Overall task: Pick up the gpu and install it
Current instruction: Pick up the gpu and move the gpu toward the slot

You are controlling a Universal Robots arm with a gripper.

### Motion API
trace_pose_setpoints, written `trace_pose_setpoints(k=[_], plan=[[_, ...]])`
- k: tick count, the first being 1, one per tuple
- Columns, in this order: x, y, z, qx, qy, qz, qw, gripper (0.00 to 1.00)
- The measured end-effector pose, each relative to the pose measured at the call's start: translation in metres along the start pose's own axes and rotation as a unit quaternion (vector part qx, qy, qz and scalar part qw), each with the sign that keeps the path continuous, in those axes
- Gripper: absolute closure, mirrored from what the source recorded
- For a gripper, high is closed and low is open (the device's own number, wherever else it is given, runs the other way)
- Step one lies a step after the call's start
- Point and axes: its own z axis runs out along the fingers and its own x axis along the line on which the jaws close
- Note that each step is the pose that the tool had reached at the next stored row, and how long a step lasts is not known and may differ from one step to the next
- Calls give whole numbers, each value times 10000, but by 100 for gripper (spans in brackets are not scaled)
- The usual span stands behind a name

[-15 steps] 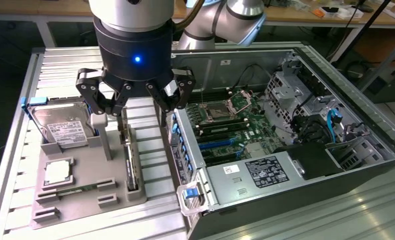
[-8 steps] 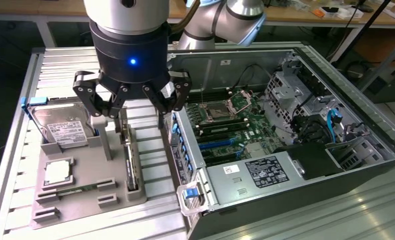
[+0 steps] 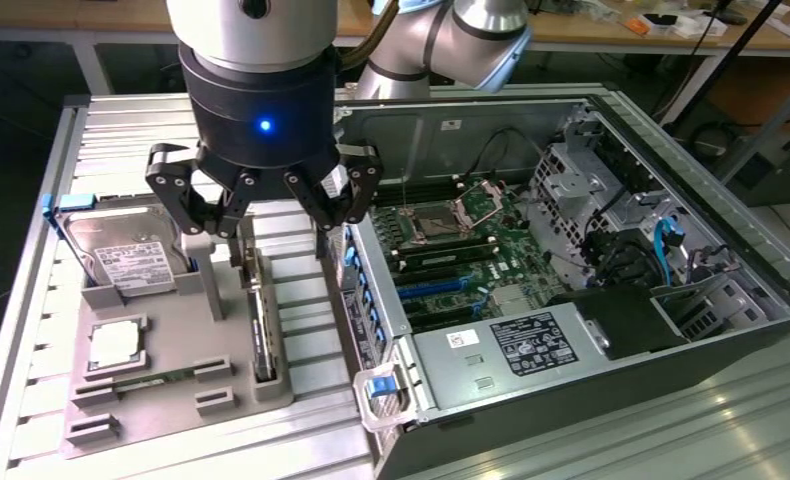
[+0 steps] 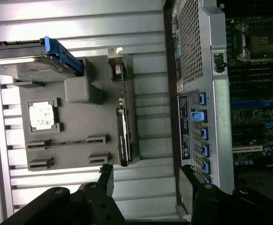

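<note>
While the gpu (image 3: 264,340), a thin dark card on a green circuit board, stands on edge in its slot of the grey moulded tray (image 3: 168,395), nothing of the task looks done; we judge that lifting and installing both remain; the black jaws hang spread above it, pinching nothing; a grey block (image 3: 208,285) and a silver hard drive (image 3: 135,262) crowd one side, the open computer case's wall (image 3: 368,330) stands near the other; overhead we see free room.

Gpu (image 3: 264,338) sits in tray (image 3: 188,345) beside computer case (image 3: 609,410).

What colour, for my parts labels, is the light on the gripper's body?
Blue; the light shows best in the exterior view.
</note>
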Motion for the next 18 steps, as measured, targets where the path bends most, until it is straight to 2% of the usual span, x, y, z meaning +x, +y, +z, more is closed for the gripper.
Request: trace_pose_setpoints(k=[18], plan=[[3, -4, 139, 1, -3, 0, 10000, 33]])
